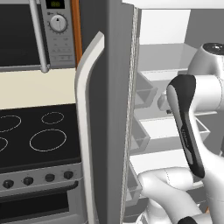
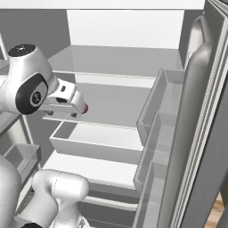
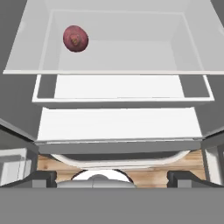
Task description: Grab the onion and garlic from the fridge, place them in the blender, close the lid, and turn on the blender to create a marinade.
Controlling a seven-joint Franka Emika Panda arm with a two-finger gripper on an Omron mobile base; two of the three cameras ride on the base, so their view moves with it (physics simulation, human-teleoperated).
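The fridge stands open, its white shelves and clear door bins in sight. A dark red onion lies at the back left of the upper shelf in the hand view. In the right base view a sliver of the onion peeks out from behind my hand. My gripper hangs in front of the shelves, well short of the onion, open wide with nothing between its fingertips. The garlic, blender and lid are out of view.
The fridge door with its long white handle stands between my arm and the black cooktop. A black-windowed oven with a dial sits above it. The other fridge door closes off the right. Lower shelves and a drawer lie below the onion.
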